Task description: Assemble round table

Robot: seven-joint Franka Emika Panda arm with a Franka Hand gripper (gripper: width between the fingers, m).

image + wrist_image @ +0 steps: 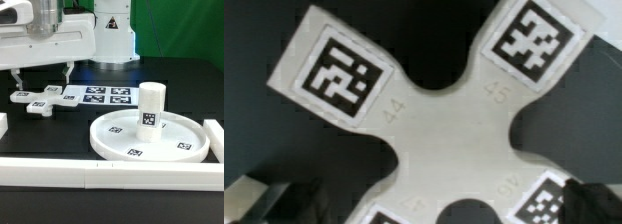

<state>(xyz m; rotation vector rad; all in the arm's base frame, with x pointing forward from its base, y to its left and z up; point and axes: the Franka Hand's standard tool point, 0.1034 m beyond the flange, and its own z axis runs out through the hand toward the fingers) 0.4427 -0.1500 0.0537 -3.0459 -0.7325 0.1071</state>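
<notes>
Counted from the exterior view's left, the black worktop (60,135) carries one cross-shaped foot (38,102), one marker board (104,96), one large rimmed disc (190,128) and one short post (150,100). Three stretches of white border bar frame the area: a stub at the far left (3,124), a long one along the front (110,172) and one at the far right (214,134).

The single gripper (42,80) hangs at the left, directly over the foot. Its two white fingers (68,73) are spread wide apart and nothing is held between them. The foot stands on a short stem on the worktop below the gap. Whether a fingertip touches it cannot be told.

In the wrist view the foot (438,130) fills the picture, white, with one square marker on each of its four arms. Two of these markers are seen nearly whole and two are cut off by the frame.

Just beside the foot, toward the right, the marker board lies flat and shows several square tags. Further right and nearer the front bar sits the disc. The post stands upright at the disc's middle. Four markers show on the disc's floor and one on the post's side.

No brand shows anywhere, only black-and-white square patterns and engraved numbers on the foot's arms.
</notes>
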